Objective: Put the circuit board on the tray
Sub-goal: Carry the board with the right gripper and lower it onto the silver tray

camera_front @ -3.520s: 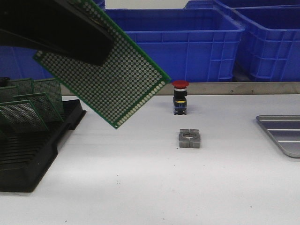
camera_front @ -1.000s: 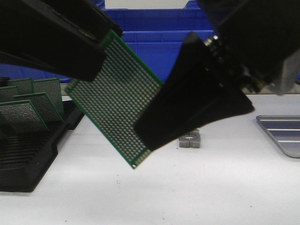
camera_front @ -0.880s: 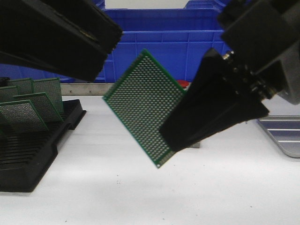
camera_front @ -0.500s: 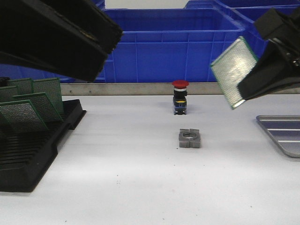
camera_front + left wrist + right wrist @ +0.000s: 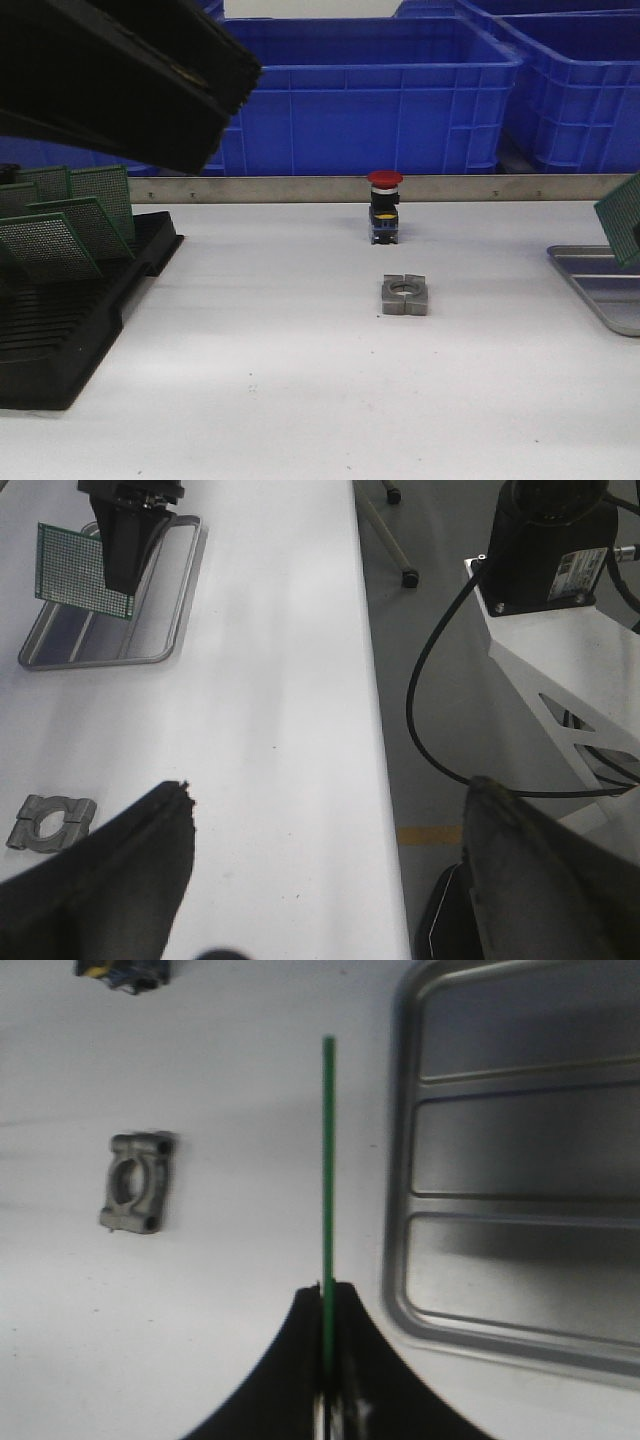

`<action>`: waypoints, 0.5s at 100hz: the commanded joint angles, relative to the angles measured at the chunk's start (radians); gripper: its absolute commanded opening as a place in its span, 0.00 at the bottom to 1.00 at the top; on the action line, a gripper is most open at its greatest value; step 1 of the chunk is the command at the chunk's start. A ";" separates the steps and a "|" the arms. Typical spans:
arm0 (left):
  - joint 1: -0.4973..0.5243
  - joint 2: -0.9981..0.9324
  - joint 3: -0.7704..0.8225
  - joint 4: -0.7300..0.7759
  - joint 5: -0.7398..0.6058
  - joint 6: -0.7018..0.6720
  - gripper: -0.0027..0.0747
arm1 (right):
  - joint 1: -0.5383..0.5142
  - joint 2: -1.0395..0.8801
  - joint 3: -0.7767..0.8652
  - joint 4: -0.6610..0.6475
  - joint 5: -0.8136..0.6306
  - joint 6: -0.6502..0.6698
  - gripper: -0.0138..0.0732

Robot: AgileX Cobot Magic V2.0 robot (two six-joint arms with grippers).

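Fingers of the right gripper (image 5: 324, 1400) pinch the green perforated circuit board (image 5: 327, 1160) on edge above the silver-grey ribbed metal tray's (image 5: 398, 1160) near-left rim; releasing now risks a topple onto the worktop (image 5: 300, 380). Left gripper (image 5: 320, 870) gapes empty.

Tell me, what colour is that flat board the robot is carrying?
Green, dotted with a grid of tiny holes; the circuit board shows best in the left wrist view.

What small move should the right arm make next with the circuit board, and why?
Probably carry it a little further over the tray, then lower. The right gripper holds the circuit board edge-on, and in the right wrist view it lines up just outside the tray's rim.
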 commanded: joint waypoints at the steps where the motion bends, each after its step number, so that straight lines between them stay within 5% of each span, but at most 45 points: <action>1: -0.009 -0.026 -0.031 -0.069 0.015 -0.005 0.71 | -0.011 0.025 -0.052 -0.003 0.033 -0.002 0.08; 32: -0.009 -0.026 -0.031 -0.069 0.014 -0.005 0.71 | -0.011 0.107 -0.145 -0.054 -0.011 -0.009 0.15; 39: -0.009 -0.026 -0.031 -0.067 -0.007 -0.005 0.71 | -0.011 0.107 -0.161 -0.111 -0.015 -0.009 0.31; 50: 0.001 -0.030 -0.031 -0.065 -0.057 -0.005 0.71 | -0.011 0.104 -0.184 -0.214 -0.018 -0.009 0.73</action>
